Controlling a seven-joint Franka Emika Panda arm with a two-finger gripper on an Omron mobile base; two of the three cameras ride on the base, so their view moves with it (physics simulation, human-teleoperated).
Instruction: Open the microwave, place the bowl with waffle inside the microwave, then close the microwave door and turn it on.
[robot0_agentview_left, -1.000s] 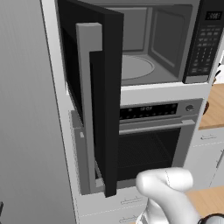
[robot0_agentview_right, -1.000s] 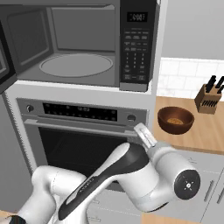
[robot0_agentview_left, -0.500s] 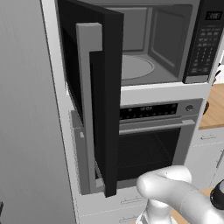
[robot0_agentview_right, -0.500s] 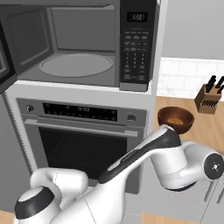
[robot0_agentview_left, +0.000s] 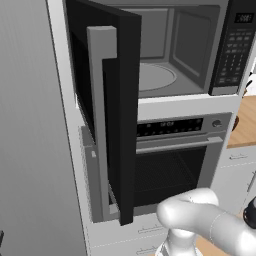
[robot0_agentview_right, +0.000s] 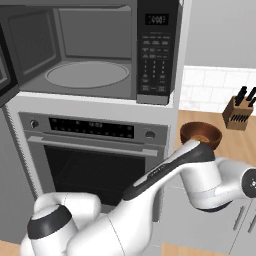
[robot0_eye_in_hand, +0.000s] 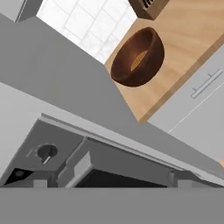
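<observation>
The bowl (robot0_eye_in_hand: 139, 57) sits on the tabletop (robot0_eye_in_hand: 192, 48) ahead of my spread, empty hand. Descending off-centre, I risk tipping it, I judge.

The robot's glossy white arm (robot0_agentview_right: 150, 200) is built of thick, rounded tube-shaped segments with a smooth plastic sheen. A dark grey band (robot0_agentview_right: 47, 220) rings the bulbous joint low at its near end, and a narrow black strip (robot0_agentview_right: 165, 167) runs along the upper edge of the long link. At the far elbow a round dark cap (robot0_agentview_right: 250, 182) covers the joint's side. No cables or screws are visible.
</observation>
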